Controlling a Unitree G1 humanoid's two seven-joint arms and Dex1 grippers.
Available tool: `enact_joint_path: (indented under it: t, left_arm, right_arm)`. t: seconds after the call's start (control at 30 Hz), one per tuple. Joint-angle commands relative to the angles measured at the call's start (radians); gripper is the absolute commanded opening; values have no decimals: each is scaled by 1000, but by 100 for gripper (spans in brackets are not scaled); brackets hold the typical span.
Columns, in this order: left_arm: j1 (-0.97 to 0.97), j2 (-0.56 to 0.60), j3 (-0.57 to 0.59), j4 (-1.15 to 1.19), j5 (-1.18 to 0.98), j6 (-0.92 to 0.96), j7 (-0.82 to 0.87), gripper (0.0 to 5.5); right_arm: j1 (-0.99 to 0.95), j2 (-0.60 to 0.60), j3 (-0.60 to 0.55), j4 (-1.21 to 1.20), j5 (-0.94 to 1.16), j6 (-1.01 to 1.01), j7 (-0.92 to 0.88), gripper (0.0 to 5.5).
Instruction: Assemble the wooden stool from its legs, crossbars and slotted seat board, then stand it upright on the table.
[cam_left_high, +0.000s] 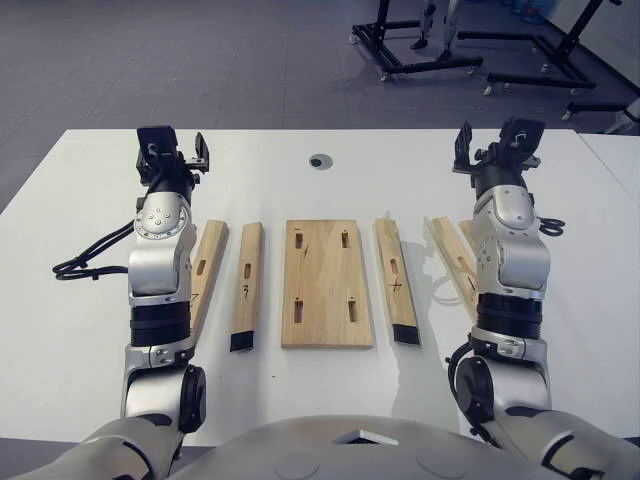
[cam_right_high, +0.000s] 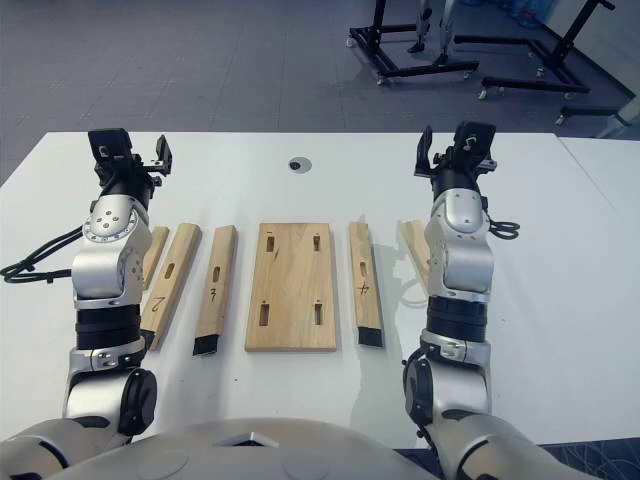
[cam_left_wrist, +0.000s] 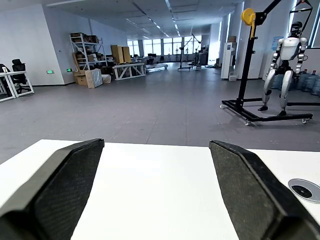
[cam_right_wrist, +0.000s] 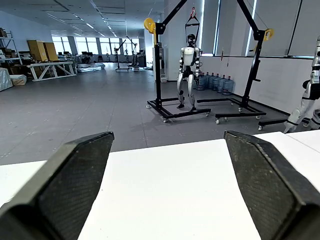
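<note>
The slotted seat board (cam_left_high: 327, 283) lies flat in the middle of the white table (cam_left_high: 330, 390). Two wooden legs (cam_left_high: 248, 285) (cam_left_high: 207, 268) lie to its left, and a thinner piece (cam_right_high: 155, 255) peeks out behind my left arm. To the right lie one leg (cam_left_high: 396, 280) and another (cam_left_high: 453, 255), the latter partly hidden by my right arm. My left gripper (cam_left_high: 178, 150) is held above the table beyond the left legs, open and empty. My right gripper (cam_left_high: 493, 142) is held beyond the right legs, also open and empty, with its pads (cam_right_wrist: 75, 170) wide apart.
A round cable port (cam_left_high: 320, 160) is set in the table's far side. Black cable (cam_left_high: 85, 262) trails over the table on the left, and a cable loop (cam_left_high: 550, 225) lies by my right arm. Black stands (cam_left_high: 450, 50) are on the floor beyond the table.
</note>
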Motion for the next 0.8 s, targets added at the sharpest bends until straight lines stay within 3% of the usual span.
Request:
enact_joint_path:
  t: [0.03,0.27,0.5,0.8]
  left_arm:
    - [5,-10,7,-7,-13,26,-3,388]
    - [208,19,58,-226,-50,145,-45,388]
    - [306,75,143,-440,-145,250,-141,388]
    - [233,98,87,-442,-109,264,-102,388]
  right_arm:
    - [19,3,-1,-17,21,34,13,408]
    - [148,-56,-40,-89,29,88,57,408]
    - [347,-67,-46,-472,98,290,109,408]
    - [241,-66,-52,-516,118,356,75,408]
